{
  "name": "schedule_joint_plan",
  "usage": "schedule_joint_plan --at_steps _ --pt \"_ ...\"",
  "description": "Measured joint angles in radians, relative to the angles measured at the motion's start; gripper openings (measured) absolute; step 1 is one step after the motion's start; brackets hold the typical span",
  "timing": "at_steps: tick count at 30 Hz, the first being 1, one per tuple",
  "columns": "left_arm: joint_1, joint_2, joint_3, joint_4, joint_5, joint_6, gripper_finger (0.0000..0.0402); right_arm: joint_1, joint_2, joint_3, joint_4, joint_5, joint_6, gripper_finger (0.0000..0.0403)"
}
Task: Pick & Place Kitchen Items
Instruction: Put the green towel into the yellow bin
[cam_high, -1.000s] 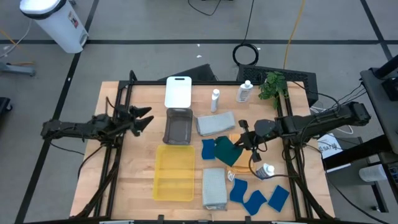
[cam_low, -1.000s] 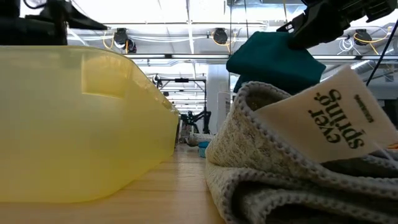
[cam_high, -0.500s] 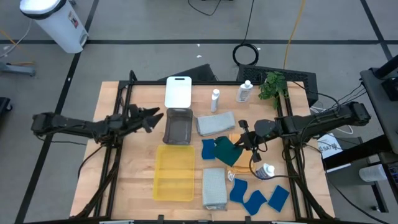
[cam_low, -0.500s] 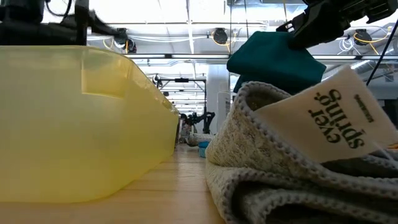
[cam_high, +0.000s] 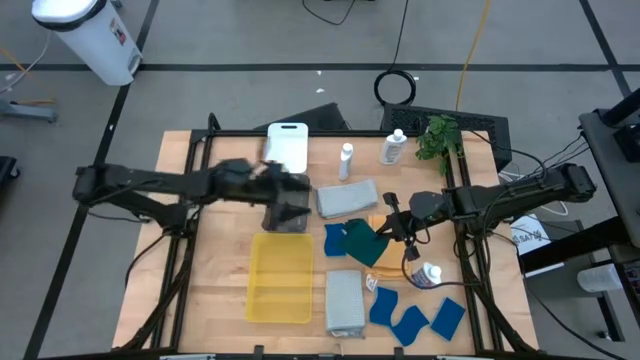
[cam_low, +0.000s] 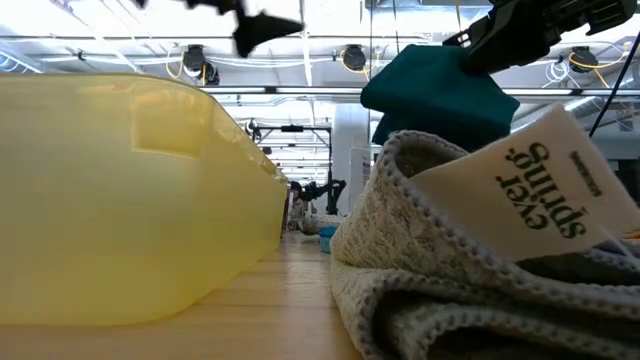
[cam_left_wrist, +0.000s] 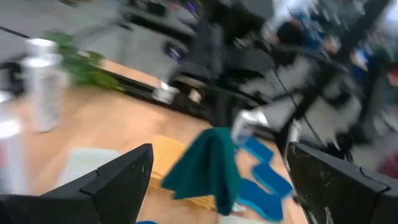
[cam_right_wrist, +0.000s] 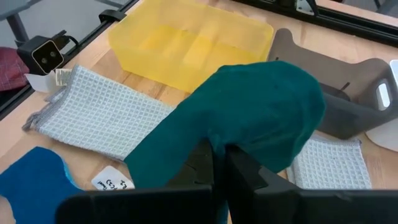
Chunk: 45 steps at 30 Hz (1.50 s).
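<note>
My right gripper (cam_high: 387, 231) is shut on a dark teal cloth (cam_high: 361, 243), right of the table's middle. The cloth also shows in the right wrist view (cam_right_wrist: 249, 118), the low view (cam_low: 440, 95) and the left wrist view (cam_left_wrist: 208, 165). An orange cloth (cam_high: 376, 221) lies under it. My left gripper (cam_high: 288, 190) is open and empty above the grey tray (cam_high: 287, 212), its fingers wide apart in its wrist view (cam_left_wrist: 221, 186). Pale grey cloths (cam_high: 346, 199) (cam_high: 344, 303), blue sponges (cam_high: 410, 320) and three white bottles (cam_high: 346, 160) (cam_high: 394, 148) (cam_high: 428, 275) rest on the table. My right gripper pinches a bunched fold of the teal cloth (cam_right_wrist: 214, 140) between its two fingers, coming from the table's right side. The cloth drapes over and in front of the fingers (cam_right_wrist: 242, 168) and hangs slack. Whether its lower end touches the orange cloth I cannot tell.
A yellow tray (cam_high: 281, 278) lies near the front, left of the folded grey cloth. A white tray (cam_high: 286, 147) lies at the back beyond the grey tray. A green plant (cam_high: 436, 136) stands at the back right. Bare wood (cam_high: 215, 240) shows on the table's left part.
My left gripper has swept fast from the table's left side toward the right and now stands over the grey tray, still open. My right gripper and the teal cloth have kept still.
</note>
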Motion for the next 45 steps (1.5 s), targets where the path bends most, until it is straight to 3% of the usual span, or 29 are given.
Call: schedule_joint_plan --at_steps 7,15,20,24,32,37,41,45 --pt "0.000 0.325 0.350 -0.213 0.137 0.117 0.0374 0.000 0.003 0.000 -0.002 0.000 0.010 0.0000" --pt "0.012 0.555 0.548 -0.245 0.343 0.156 0.0374 0.018 0.003 0.000 -0.008 -0.001 0.004 0.0000" --pt "0.036 0.612 0.567 -0.242 0.403 0.134 0.0374 0.048 0.003 0.000 0.012 0.014 -0.049 0.0000" --pt "0.051 0.636 0.567 -0.233 0.476 0.115 0.0374 0.060 0.003 0.000 0.034 0.103 -0.094 0.0000" --pt "0.049 0.653 0.567 -0.221 0.479 0.125 0.0374 0.059 0.003 0.000 0.067 0.225 -0.103 0.0000" --pt "0.049 0.653 0.567 -0.206 0.477 0.113 0.0370 0.059 0.004 0.000 0.068 0.232 -0.103 0.0000" --pt "0.049 0.653 0.567 -0.213 0.476 0.107 0.0327 0.059 0.004 0.000 0.067 0.232 -0.102 0.0000" --pt "0.048 0.653 0.567 -0.210 0.460 0.106 0.0241 0.059 0.004 0.000 0.068 0.232 -0.102 0.0000"
